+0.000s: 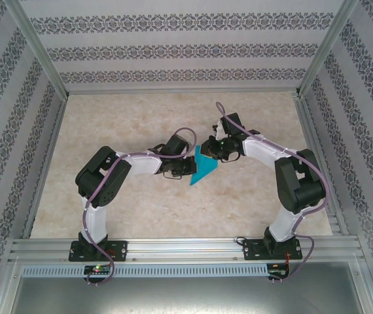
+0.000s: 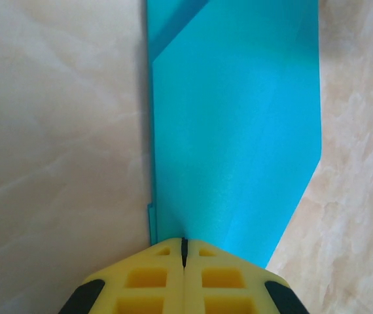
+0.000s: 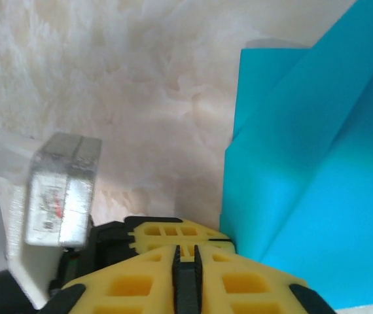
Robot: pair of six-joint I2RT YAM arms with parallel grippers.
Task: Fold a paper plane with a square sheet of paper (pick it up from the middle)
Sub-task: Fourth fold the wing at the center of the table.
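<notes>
Paper plane, part-folded, teal: lies mid-table between both arms. Thin, light, limp; likely to slide on the smooth top and crease wherever pinched, so take it by a folded edge. Left gripper closed, apparently nipping its near edge. Right gripper just beside its edge, jaws almost together; no paper seen between.
</notes>
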